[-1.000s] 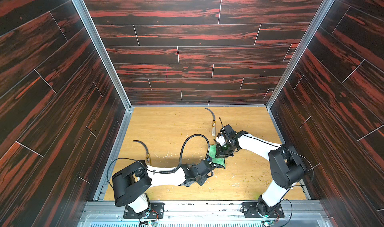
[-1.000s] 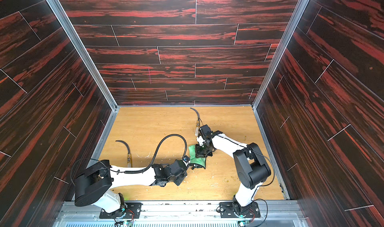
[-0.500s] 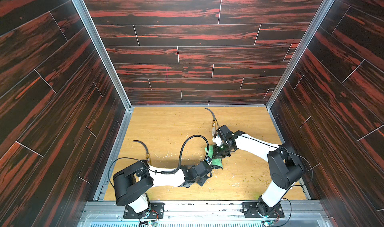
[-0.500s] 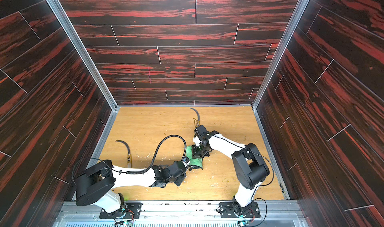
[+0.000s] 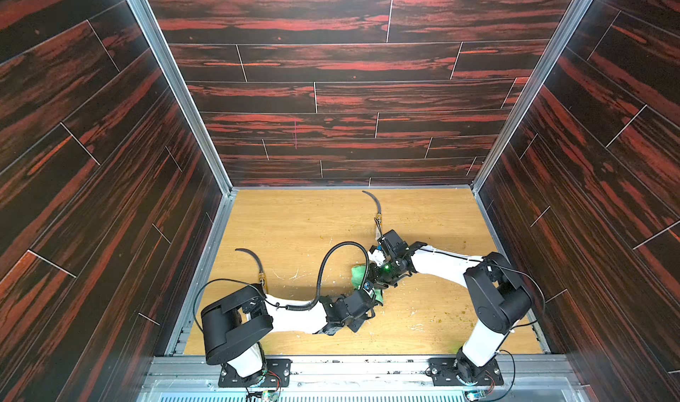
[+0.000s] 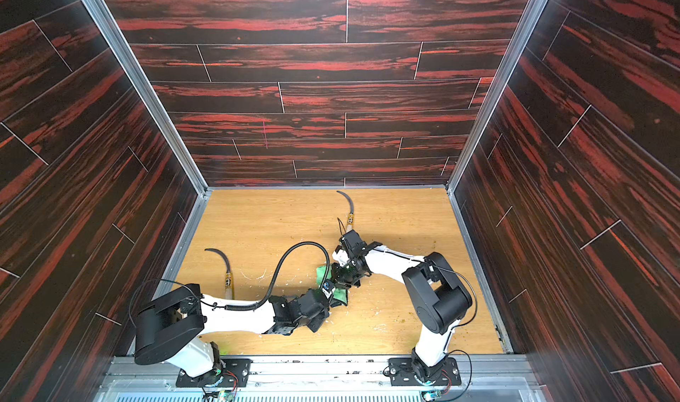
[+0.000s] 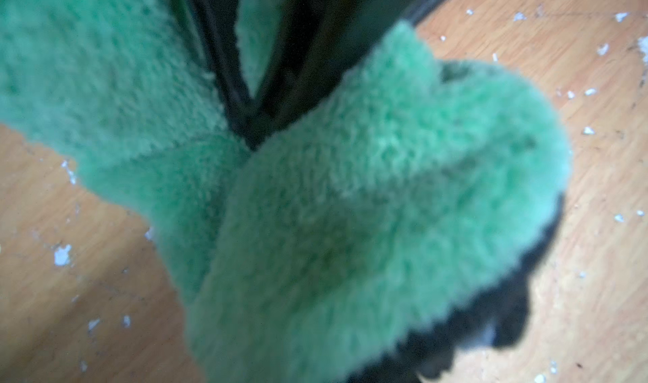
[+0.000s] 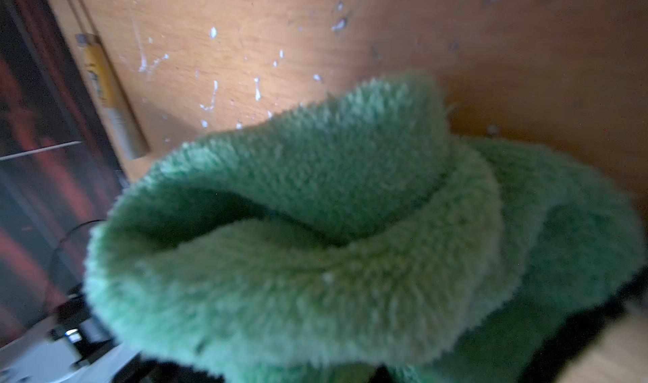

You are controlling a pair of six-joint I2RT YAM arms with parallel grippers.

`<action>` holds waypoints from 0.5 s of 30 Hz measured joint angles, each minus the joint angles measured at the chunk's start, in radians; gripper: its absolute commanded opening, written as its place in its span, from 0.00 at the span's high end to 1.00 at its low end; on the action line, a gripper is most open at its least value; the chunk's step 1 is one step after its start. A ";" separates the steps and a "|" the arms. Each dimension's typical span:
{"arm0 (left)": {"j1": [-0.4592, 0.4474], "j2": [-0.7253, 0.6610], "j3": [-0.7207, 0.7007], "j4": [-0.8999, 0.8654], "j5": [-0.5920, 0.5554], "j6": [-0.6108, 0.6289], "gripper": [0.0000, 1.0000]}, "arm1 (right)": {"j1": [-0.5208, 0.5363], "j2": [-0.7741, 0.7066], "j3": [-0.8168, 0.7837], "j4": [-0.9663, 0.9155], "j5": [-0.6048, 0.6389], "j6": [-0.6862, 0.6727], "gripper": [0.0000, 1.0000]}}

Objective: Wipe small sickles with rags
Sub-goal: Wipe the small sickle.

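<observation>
Close to the near edge of the desk (image 5: 294,227), about the middle, the left claw (image 5: 371,295) is pinched tight on the rag (image 5: 357,273). Just behind it, the right claw (image 5: 379,277) is squeezed closed too and pushed into the same rag. The fluff hides what it grips, so I cannot tell.

I think the step is holding the rag between the two claws. To rub a blade well, one claw should hold firm. The other should slide the cloth slowly along the curve, from the handle end to the tip. Let the fold go all round the blade, not just one side. Do not pull hard, or the rag may slip off.

The rag (image 7: 385,206) is light green and very fluffy, with a dark wavy edge. It is bunched and folded over. Dark bars (image 7: 224,65) go into the fold. They are claw parts.

Farther back, the left sickle (image 5: 257,267) lies by the left edge. It has a dark curved blade, a yellow band and a pale handle. The far sickle (image 5: 374,205) lies near the far edge, its tip toward the back.
</observation>
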 measured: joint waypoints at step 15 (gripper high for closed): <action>0.000 -0.011 -0.014 0.001 -0.014 -0.031 1.00 | -0.024 0.063 -0.035 0.130 -0.090 0.055 1.00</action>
